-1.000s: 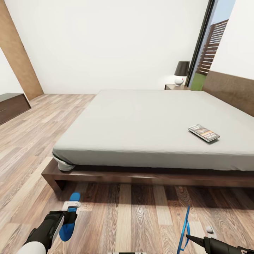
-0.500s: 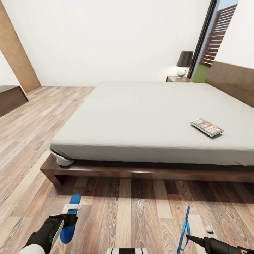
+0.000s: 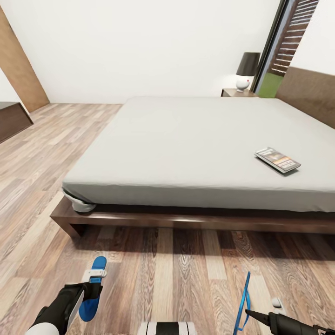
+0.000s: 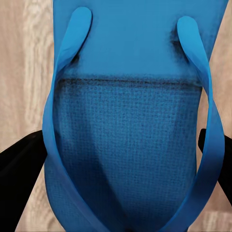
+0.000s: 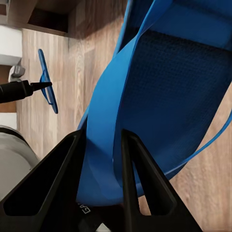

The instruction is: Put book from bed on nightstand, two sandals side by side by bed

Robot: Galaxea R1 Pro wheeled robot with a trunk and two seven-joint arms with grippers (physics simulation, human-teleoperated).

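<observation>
Sandals come first in the head view: one blue sandal (image 3: 91, 288) sits in the left claw (image 3: 88, 292) above the wood floor (image 3: 177, 274), off the bed's near left corner, and the second sandal (image 3: 243, 301) hangs edge-on from the right claw (image 3: 251, 314) off the near right side. The book (image 3: 278, 160) lies on the bed (image 3: 186, 144) near its right edge. A nightstand (image 3: 237, 92) with a lamp (image 3: 247, 70) stands past the far right corner.

From the left wrist, the sandal (image 4: 128, 121) spans the space between dark fingers (image 4: 19, 169), the claw pinching it.

From the right wrist, black fingers (image 5: 133, 179) pinch the second sandal's strap (image 5: 159, 96); the other sandal (image 5: 47, 82) shows farther off over the floor.
</observation>
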